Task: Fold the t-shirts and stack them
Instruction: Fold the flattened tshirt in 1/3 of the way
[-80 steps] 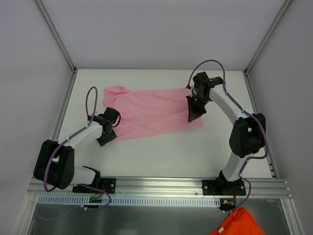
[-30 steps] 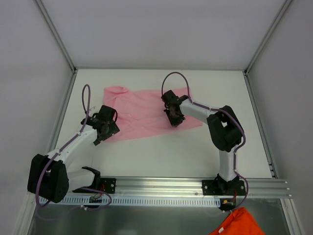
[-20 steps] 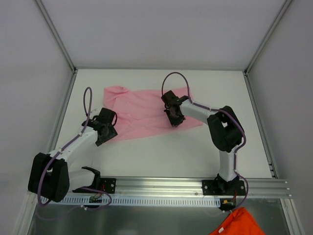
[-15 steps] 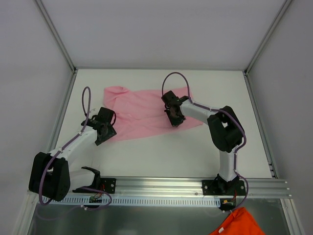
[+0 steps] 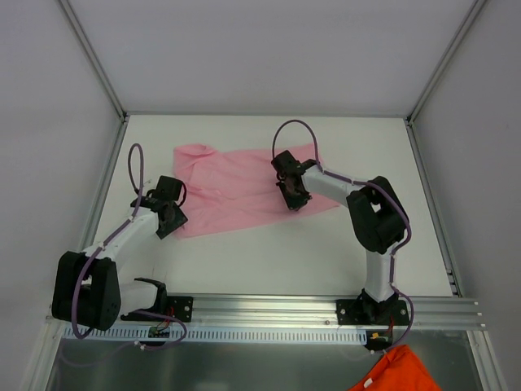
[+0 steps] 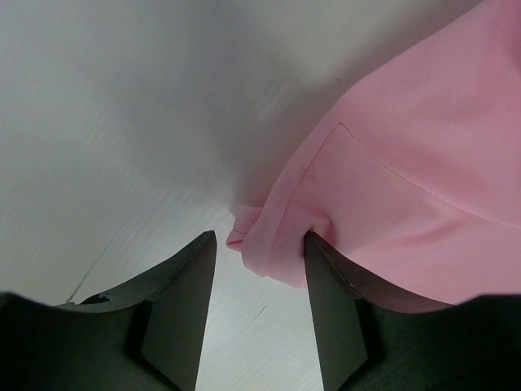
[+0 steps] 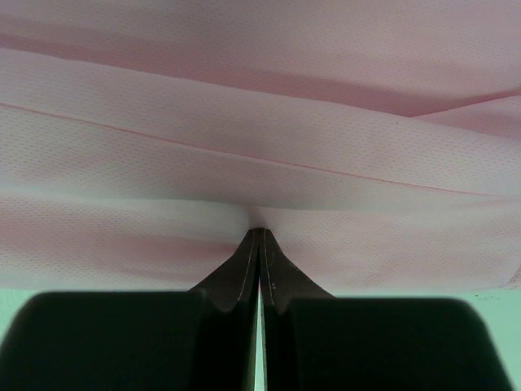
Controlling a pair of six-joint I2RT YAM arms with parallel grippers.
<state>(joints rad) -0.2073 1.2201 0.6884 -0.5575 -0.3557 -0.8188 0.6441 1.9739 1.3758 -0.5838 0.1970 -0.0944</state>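
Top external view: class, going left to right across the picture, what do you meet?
The left claw → pink t-shirt → right claw, pressing down on the shirt → orange cloth at the bottom edge.

- The right gripper (image 7: 258,236) has its two black fingers (image 7: 236,281) pressed flat together, with only a hairline seam between them.
- Their tips press down on the pink t-shirt (image 7: 260,147) by its near edge, and the cloth puckers at that spot.
- The fabric fills the view above, lying in long horizontal folds with a thin stitched line across it.
- A strip of pale table (image 7: 10,303) shows below the cloth's edge.
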